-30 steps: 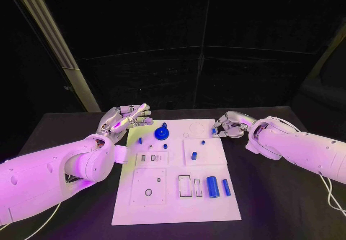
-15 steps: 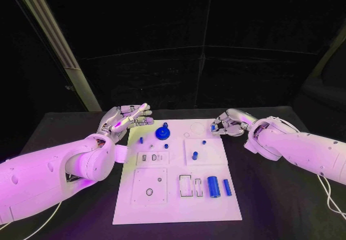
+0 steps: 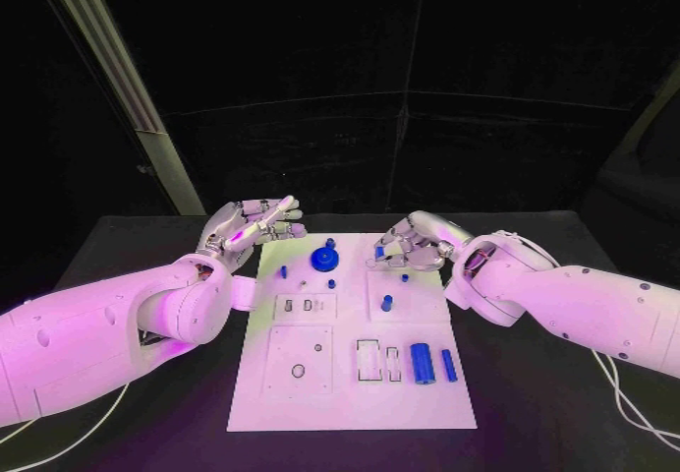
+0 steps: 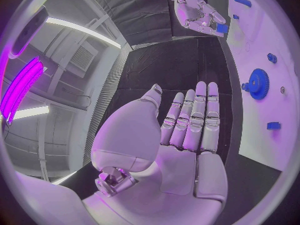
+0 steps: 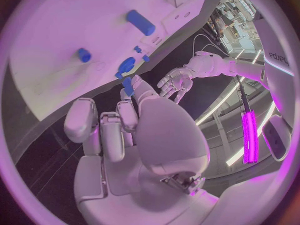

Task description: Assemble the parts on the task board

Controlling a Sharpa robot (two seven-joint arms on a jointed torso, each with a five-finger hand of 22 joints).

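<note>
The right hand (image 3: 407,243) hangs over the far end of the task board (image 3: 355,393), its fingers curled in around a small blue part (image 3: 380,252). In the right wrist view that part (image 5: 127,85) sits at the fingertips (image 5: 139,85), pinched between the thumb and a finger, and only a short blue stub shows beyond them. The stub appears longer than it is wide and seems to run roughly along the finger beside it, pointing toward the board, though its far end is too hidden to be sure.

The left hand (image 3: 253,228) is raised beside the board's far left corner, well apart from the right hand. In the left wrist view its fingers (image 4: 200,117) lie straight and close side by side, the thumb spread away, the palm bare and holding nothing.

Just beyond the right fingertips, on the board, stands a blue gear (image 3: 324,260) with a small post rising from its middle. Nearer the robot, a blue cylinder (image 3: 423,363) and a thinner blue pin (image 3: 448,365) lie side by side, their long axes running along the board's length.
</note>
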